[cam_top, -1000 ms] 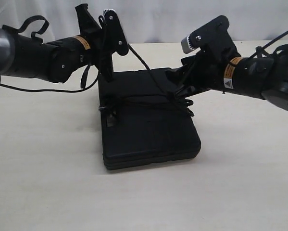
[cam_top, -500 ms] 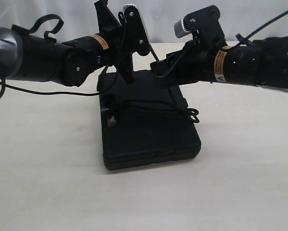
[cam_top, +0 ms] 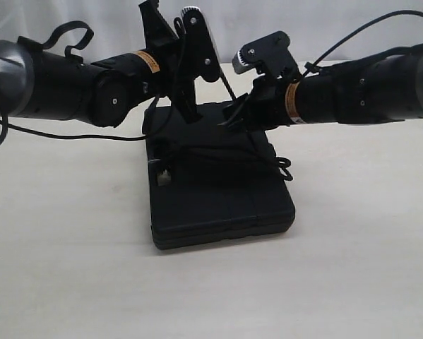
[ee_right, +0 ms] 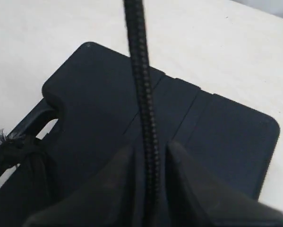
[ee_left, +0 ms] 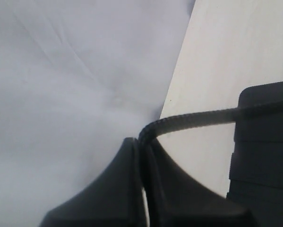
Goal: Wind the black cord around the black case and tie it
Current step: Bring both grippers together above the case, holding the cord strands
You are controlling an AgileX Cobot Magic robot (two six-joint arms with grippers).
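Note:
The black case lies flat on the table, with the black cord wrapped across its top. A free length of cord rises from the case to my left gripper, which is shut on it above the case's far edge. In the left wrist view the cord comes out of the closed fingertips towards the case. My right gripper hangs over the case. The cord runs between its fingers, with a narrow gap on each side. A frayed knot lies by the handle cut-out.
The pale table spreads round the case on all sides. A white curtain hangs behind the table's far edge. Both arms' own cables trail near the table at the left and arch above the right arm.
The left gripper rose and shifted right with the cord, then held still. The right arm swung left over the case's far end, and its fingers narrowed round the raised cord.

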